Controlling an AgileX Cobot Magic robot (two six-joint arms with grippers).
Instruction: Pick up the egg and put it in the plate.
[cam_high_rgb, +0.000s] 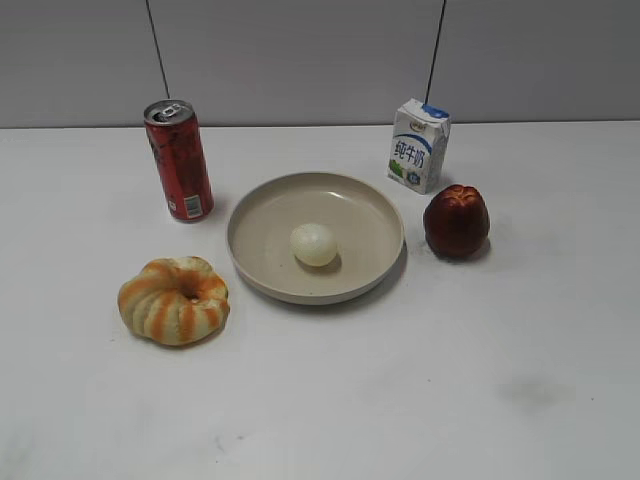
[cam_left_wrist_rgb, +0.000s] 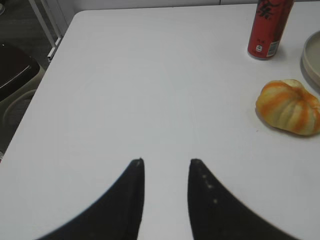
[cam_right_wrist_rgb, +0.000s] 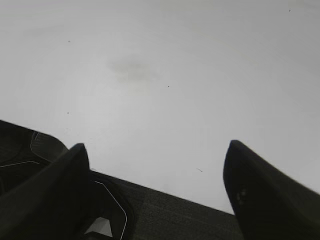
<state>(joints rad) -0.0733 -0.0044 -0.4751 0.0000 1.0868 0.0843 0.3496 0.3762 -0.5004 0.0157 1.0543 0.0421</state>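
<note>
The egg (cam_high_rgb: 314, 244), a small pale oval, lies inside the plate (cam_high_rgb: 262, 212), a wide beige dish at the middle of the table. The plate's rim also shows at the right edge of the left wrist view (cam_left_wrist_rgb: 312, 60). Neither gripper shows in the exterior view. My left gripper (cam_left_wrist_rgb: 166, 161) is open and empty over bare white table, left of the bread. My right gripper (cam_right_wrist_rgb: 157, 146) is wide open and empty, over the table's front edge, with dark floor below.
An orange-striped ring bread (cam_high_rgb: 174, 299) lies front left of the plate; it also shows in the left wrist view (cam_left_wrist_rgb: 290, 106). A red can (cam_high_rgb: 179, 160) stands at the back left, a milk carton (cam_high_rgb: 419, 144) at the back right, a dark red fruit (cam_high_rgb: 457, 221) right of the plate.
</note>
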